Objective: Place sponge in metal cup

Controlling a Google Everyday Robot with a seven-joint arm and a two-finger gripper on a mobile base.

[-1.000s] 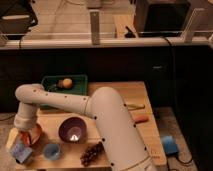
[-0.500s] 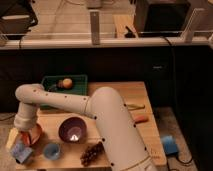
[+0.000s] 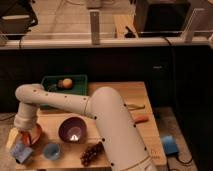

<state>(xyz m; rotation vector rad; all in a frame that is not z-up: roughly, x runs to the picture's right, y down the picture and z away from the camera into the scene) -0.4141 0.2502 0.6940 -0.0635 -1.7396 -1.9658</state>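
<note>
— White arm (image 3: 100, 107) stretches across the wooden counter (image 3: 127, 95), folds at the far left and points down at a slant. The tool (image 3: 26, 131) hangs low over an orange bowl (image 3: 36, 134) at the counter's left edge.
— Released or clenched?
— Cannot tell, the wrist covers it from this angle.
— Where's the sponge?
— Sponge (image 3: 21, 152) lies flat on the front-left corner of the counter, just in front of the orange bowl and nearer the camera than the tool. It looks apart from the tool, resting on the wood. A yellowish thing (image 3: 12, 138) pokes out just beside it on the left; what it is, I can't say.
— Neighbours?
— Light blue cup (image 3: 51, 150) just right of the sponge, a purple bowl (image 3: 72, 130) behind that cup, and a dark bunch of grapes (image 3: 90, 154) at the front edge, tucked against the arm.
— And the back?
— Green bin (image 3: 50, 79) at the rear with an orange fruit (image 3: 66, 83) inside. Off the counter to the right, a brighter blue block (image 3: 169, 145) sits down on the floor.
</note>
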